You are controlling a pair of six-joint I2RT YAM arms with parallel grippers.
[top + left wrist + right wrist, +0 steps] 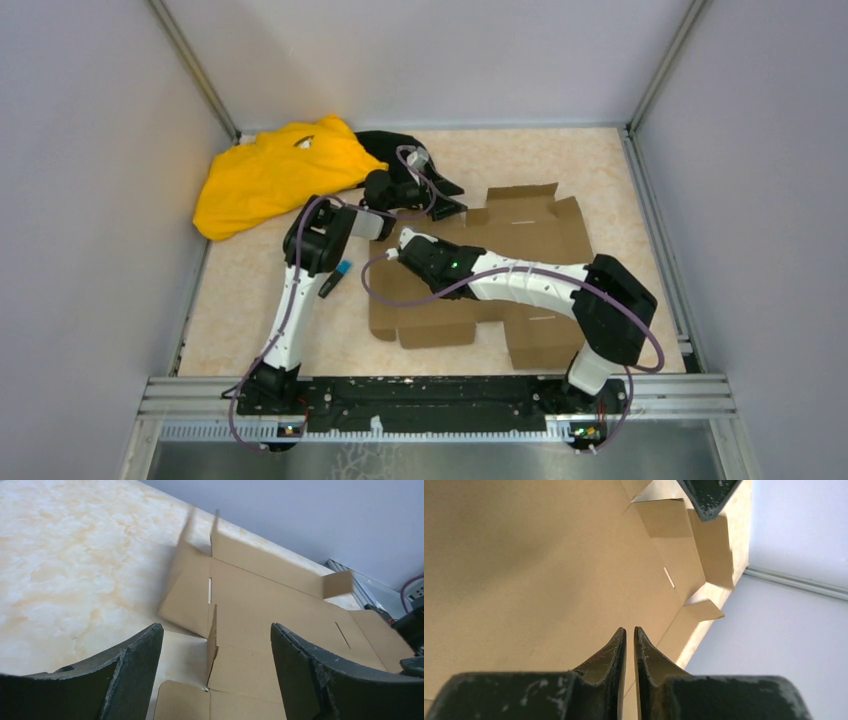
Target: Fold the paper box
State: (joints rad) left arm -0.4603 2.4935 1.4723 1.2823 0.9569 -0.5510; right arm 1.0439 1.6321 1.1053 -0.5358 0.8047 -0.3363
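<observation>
I have the paper box [530,228] lying opened out as a cut brown sheet on the desk [250,300], right of the middle. Most of it is flat, with its notched flaps pointing toward the back wall and toward the arms.

The left claw [443,208] sits at the sheet's far left corner with its jaws spread wide. In its own camera the left claw [216,628] frames the paper box [270,605], and nothing lies between the two fingers [140,655]. Ahead of it one side panel tilts up off the desk [75,555], and a small flap farther along stands upright. The edge farthest from that camera is blurred.

The right claw [403,243] reaches across the sheet to its left half, close to the left claw. From the right wrist, the right claw [630,629] has its fingers [606,655] pressed nearly together, with only a thin slit between them. I see nothing pinched there, and its tips are low over the paper box [524,570].

A yellow cloth [270,175] lies bunched in the back left corner, and a black cloth [392,143] is touching it just beside.
</observation>
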